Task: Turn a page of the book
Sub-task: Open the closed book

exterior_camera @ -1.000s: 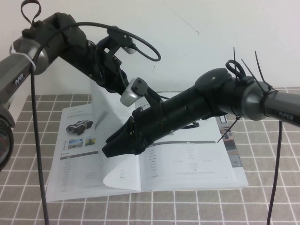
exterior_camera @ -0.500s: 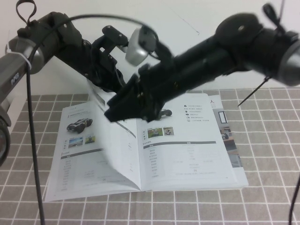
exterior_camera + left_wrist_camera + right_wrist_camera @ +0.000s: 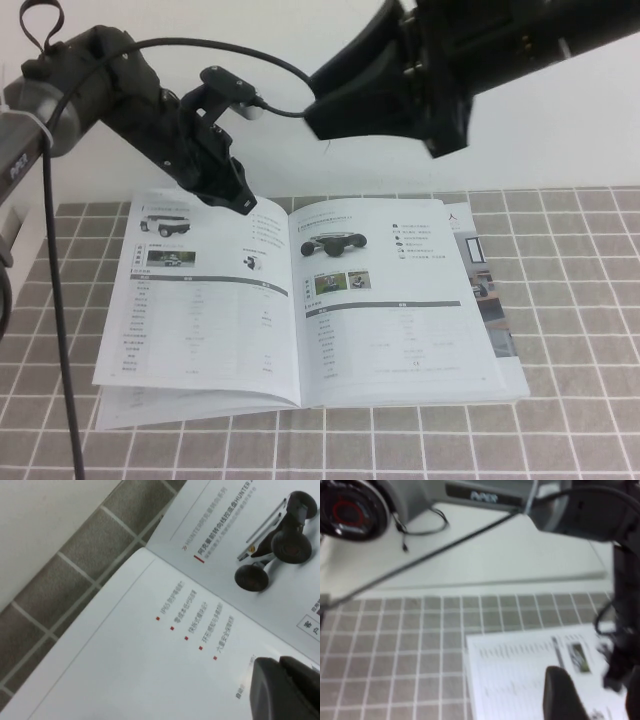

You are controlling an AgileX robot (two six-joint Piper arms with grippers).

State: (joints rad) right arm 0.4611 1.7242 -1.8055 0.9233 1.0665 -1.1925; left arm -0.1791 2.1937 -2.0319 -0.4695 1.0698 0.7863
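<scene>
The book (image 3: 300, 390) lies open on the grey tiled cloth. Its right-hand page (image 3: 400, 320) shows a black chassis, two little photos and a grey-barred table; the chassis also shows in the left wrist view (image 3: 280, 545). The left-hand sheet (image 3: 200, 320) is still slightly raised, with a pale vehicle at its top. My left gripper (image 3: 235, 195) hangs just over that sheet's top near the spine; its fingers (image 3: 265, 685) are together with nothing between them. My right gripper (image 3: 325, 115) is raised high above the book, open and empty (image 3: 597, 690).
The tiled cloth (image 3: 570, 400) extends to the right and front of the book. A white wall stands behind. Edges of lower pages (image 3: 485, 280) stick out on the book's right side. The left arm's cable (image 3: 55, 330) hangs down at the left.
The sheet that stood curled over the spine has swung left and is still settling. My right arm has lifted off the book, up and to the right. My left gripper stays near the spine, slightly lower.
</scene>
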